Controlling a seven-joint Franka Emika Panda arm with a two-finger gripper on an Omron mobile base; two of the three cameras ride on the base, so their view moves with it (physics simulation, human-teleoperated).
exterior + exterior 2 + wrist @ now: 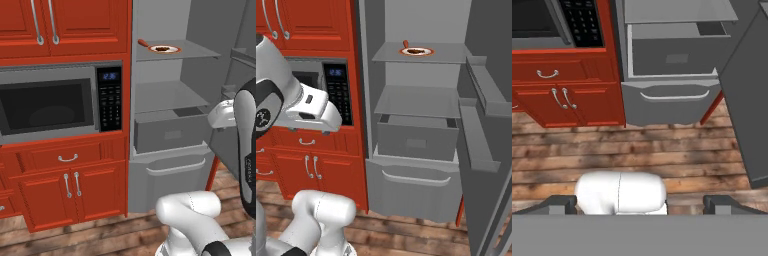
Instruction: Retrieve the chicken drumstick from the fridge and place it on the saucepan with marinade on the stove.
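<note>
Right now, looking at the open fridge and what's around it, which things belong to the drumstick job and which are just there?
For the job:
- fridge, door open
- chicken drumstick, in the white orange-rimmed pan, top shelf
- gripper, jaws open, empty

Just there:
- microwave
- red cabinets

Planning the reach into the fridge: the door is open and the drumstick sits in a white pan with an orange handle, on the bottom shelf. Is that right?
Not quite. The pan with the chicken drumstick is on the top shelf of the fridge, not the bottom one; the right base view shows this. The door is open, and the pan has an orange handle.
</note>
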